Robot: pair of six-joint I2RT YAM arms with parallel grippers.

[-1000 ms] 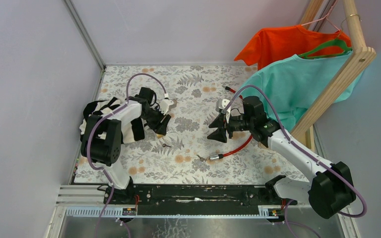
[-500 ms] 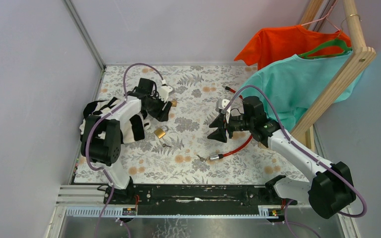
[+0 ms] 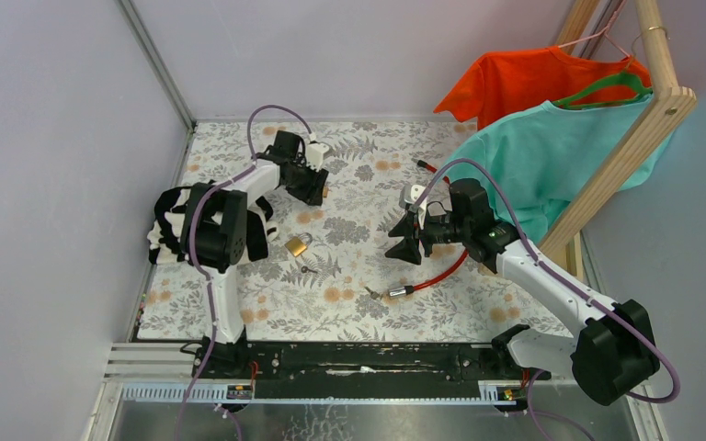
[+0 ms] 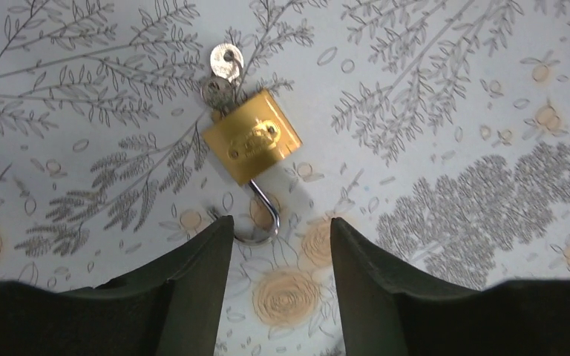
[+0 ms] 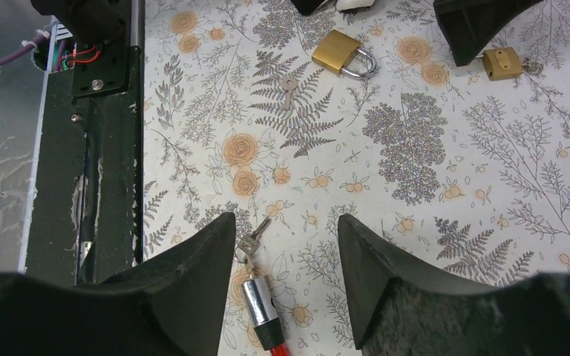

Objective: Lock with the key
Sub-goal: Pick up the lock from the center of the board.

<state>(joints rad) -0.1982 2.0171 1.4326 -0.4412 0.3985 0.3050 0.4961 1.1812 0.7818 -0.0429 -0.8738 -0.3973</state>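
The middle of the table (image 3: 358, 193) has room to pass. A padlock (image 3: 298, 245) and key (image 3: 308, 270) lie at 8 o'clock, with a striped cloth (image 3: 167, 225) heaped at 9 o'clock. Shirts (image 3: 542, 152) on a wooden rack (image 3: 630, 152) hang over 3 o'clock. A red cable (image 3: 443, 272) lies at 4 o'clock.

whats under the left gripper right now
Below the open left gripper a small brass padlock lies flat on the floral cloth, shackle swung open, keys at its far end. The keyhole is hidden, but a key looks inserted.
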